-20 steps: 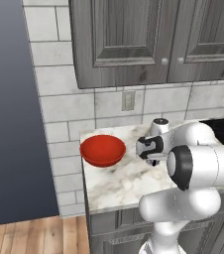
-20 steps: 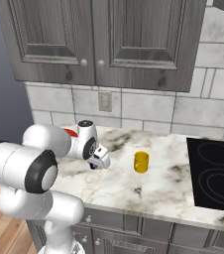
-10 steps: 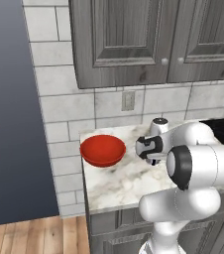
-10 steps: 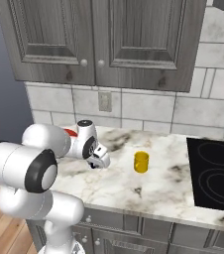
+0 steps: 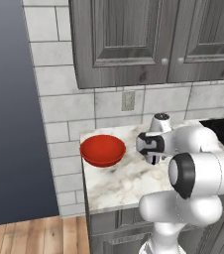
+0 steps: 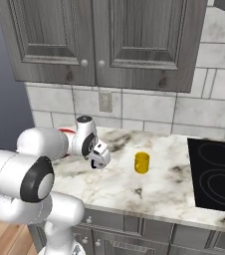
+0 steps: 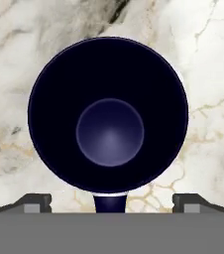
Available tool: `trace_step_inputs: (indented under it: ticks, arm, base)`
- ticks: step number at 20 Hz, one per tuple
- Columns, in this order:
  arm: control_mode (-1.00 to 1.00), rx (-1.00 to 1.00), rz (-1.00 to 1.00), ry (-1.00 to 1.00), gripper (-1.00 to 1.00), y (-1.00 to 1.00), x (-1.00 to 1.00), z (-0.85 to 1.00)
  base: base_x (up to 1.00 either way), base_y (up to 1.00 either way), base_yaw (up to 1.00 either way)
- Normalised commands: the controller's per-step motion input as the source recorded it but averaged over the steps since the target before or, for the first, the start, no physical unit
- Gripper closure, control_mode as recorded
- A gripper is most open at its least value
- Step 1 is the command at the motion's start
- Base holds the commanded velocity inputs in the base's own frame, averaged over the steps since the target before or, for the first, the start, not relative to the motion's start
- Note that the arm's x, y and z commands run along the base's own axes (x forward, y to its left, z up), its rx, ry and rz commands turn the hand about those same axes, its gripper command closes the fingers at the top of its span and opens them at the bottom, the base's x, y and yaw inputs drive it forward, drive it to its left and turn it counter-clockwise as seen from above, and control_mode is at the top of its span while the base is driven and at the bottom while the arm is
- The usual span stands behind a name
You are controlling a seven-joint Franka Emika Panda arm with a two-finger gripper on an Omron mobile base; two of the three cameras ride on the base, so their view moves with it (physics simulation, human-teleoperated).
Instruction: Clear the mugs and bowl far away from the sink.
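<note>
In the hand view I look straight down into the light grey mug (image 7: pixel 109 116), dark navy inside, standing upright on the marble counter with its navy handle (image 7: pixel 110 202) towards the hand. My gripper (image 7: pixel 112 201) is open just above it, and its fingertips (image 7: pixel 34 202) stand wide on either side without touching the mug. From the base, the gripper (image 5: pixel 152 157) (image 6: pixel 100 161) hangs low over the counter. The red bowl (image 5: pixel 102 150) sits to its left near the counter's end. The yellow mug (image 6: pixel 142 163) stands upright to its right. The sink is out of view.
A black cooktop (image 6: pixel 216 178) lies at the counter's right end. Grey wall cabinets (image 5: pixel 148 39) hang above, over a tiled wall with a socket (image 6: pixel 105 101). The marble counter (image 5: pixel 114 186) ends at the left just beyond the bowl.
The gripper's fingers have spread apart from shut to wide open. The arm has shifted slightly; the bowl and yellow mug have stayed where they were.
</note>
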Motion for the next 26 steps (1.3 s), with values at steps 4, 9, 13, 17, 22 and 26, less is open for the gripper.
trace_step_inputs:
  ticks: [4, 9, 13, 17, 22, 26]
  arm:
    - [-1.0, 0.0, 0.06, -0.12, -1.0, 0.0, -0.47, 0.66]
    - [-1.0, 0.0, 0.1, -0.11, -1.0, 0.0, -0.63, 0.76]
    - [-1.0, 0.0, 0.12, -0.09, -1.0, 0.02, -0.92, 0.71]
    - [-1.0, -0.01, 0.14, -0.05, -1.0, 0.21, -0.94, 0.58]
    - [-1.0, 0.0, 0.12, 0.0, -1.0, 0.32, -0.8, 0.49]
    - [-1.0, 0.0, 0.02, -0.02, -1.0, 0.07, -0.83, 0.61]
  base:
    - [0.0, 0.0, 0.0]
    - [0.0, 0.0, 0.0]
    - [0.0, 0.0, 0.0]
    - [0.0, 0.0, 0.0]
    - [0.0, 0.0, 0.0]
    - [0.0, 0.0, 0.0]
